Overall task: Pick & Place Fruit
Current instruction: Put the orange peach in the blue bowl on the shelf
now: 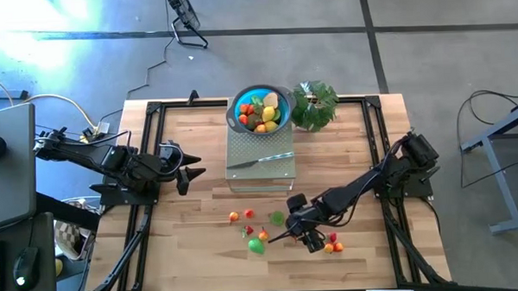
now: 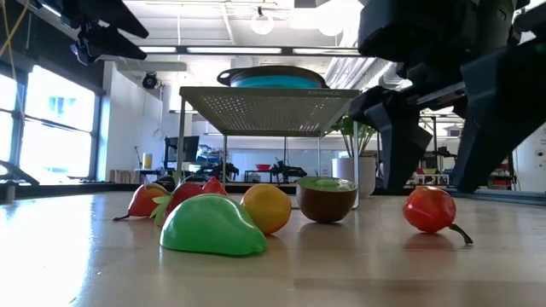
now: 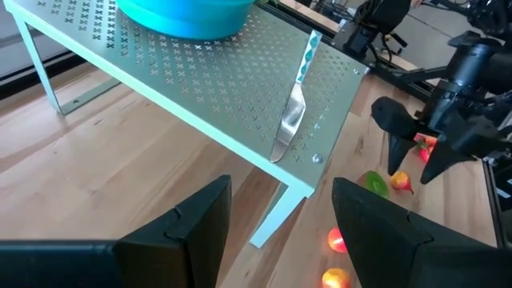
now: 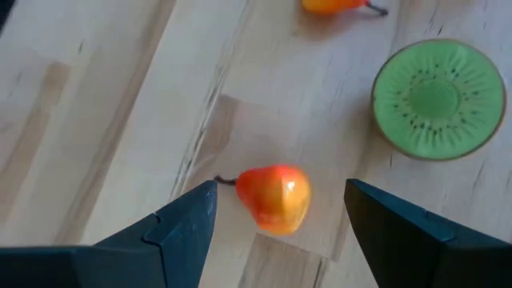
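Note:
Several small toy fruits lie on the wooden table near its front: a green pear [image 2: 212,226], an orange [image 2: 267,207], a kiwi half [image 4: 436,100] and red pieces [image 2: 149,200]. More fruit fills the blue bowl [image 1: 258,111], which stands on a perforated metal stand [image 1: 261,150]. My right gripper [image 4: 280,220] is open and tilted down. Its fingers stand on either side of a red-orange fruit with a stem [image 4: 274,196], just above it and apart from it. My left gripper [image 3: 280,232] hangs open and empty left of the stand.
A slim silver knife [image 3: 292,120] lies on the stand beside the bowl. A leafy green plant [image 1: 314,105] stands to the right of the bowl. Three small red and orange fruits [image 1: 333,243] lie right of my right gripper. Black rails [image 1: 147,158] run along the table's sides.

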Controlling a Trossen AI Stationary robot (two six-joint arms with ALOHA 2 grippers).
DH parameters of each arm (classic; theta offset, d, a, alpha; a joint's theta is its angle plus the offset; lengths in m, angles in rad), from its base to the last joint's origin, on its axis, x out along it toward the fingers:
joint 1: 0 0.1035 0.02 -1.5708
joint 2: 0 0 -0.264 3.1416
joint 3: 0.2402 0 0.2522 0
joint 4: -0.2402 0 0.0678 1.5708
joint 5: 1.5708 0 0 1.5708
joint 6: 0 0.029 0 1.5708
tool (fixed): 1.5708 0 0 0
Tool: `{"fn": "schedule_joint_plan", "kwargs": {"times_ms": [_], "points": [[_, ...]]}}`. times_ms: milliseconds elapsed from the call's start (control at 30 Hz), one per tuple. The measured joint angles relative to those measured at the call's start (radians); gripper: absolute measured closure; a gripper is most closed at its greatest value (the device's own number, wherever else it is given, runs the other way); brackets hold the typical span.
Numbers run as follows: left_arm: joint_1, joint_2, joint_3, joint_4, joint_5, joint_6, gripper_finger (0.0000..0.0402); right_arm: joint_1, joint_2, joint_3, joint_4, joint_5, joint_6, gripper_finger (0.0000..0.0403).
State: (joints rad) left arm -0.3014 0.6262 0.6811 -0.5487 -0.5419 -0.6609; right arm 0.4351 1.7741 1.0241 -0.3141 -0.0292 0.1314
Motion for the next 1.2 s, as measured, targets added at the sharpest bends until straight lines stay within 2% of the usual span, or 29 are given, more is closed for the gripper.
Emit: {"fn": "schedule_joint_plan", "kwargs": {"times_ms": [200, 600, 1200], "points": [[0.0, 0.0, 0.0, -0.001, 0.0, 0.0, 0.0187, 0.0, 0.005, 0.0, -0.001, 0.008, -0.001, 0.0138], [0.0, 0.0, 0.0, -0.003, -0.002, 0.0, 0.0187, 0.0, 0.061, 0.0, 0.037, 0.002, 0.032, 0.0174], [0.0, 0.0, 0.0, -0.009, -0.002, 0.0, 0.0187, 0.0, 0.061, 0.0, 0.032, -0.033, 0.076, 0.0276]]}}
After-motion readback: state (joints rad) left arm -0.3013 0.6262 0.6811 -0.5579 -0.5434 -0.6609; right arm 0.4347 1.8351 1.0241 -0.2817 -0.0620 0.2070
